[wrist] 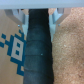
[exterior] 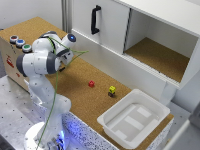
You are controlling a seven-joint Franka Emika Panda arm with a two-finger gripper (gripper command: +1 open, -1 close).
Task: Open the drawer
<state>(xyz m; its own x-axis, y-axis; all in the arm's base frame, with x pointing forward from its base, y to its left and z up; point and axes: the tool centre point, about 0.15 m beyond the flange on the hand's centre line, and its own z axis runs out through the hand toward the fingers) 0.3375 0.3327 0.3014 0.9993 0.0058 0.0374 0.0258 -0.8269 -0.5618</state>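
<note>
In the wrist view, a thick black handle (wrist: 38,50) runs between my gripper's (wrist: 39,17) two pale fingers (wrist: 22,17), which press close on both sides of it. Behind the handle there is a cardboard-brown face with a blue pixel pattern (wrist: 14,47) on one side and cork (wrist: 67,50) on the other. In the exterior view, the arm (exterior: 42,57) stands at the left, bent over the cork counter. Its wrist (exterior: 69,40) is by the wooden box (exterior: 9,57), and its fingers are mostly hidden behind its own links, but the black end of the held handle shows below the hand.
A white cabinet (exterior: 110,30) with a black door handle (exterior: 95,20) and an open cork-floored compartment (exterior: 157,55) stands at the back. A red block (exterior: 91,83) and a yellow block (exterior: 112,90) lie on the cork counter. A white tray (exterior: 132,117) is at the right. Coloured buttons (exterior: 20,43) top the box.
</note>
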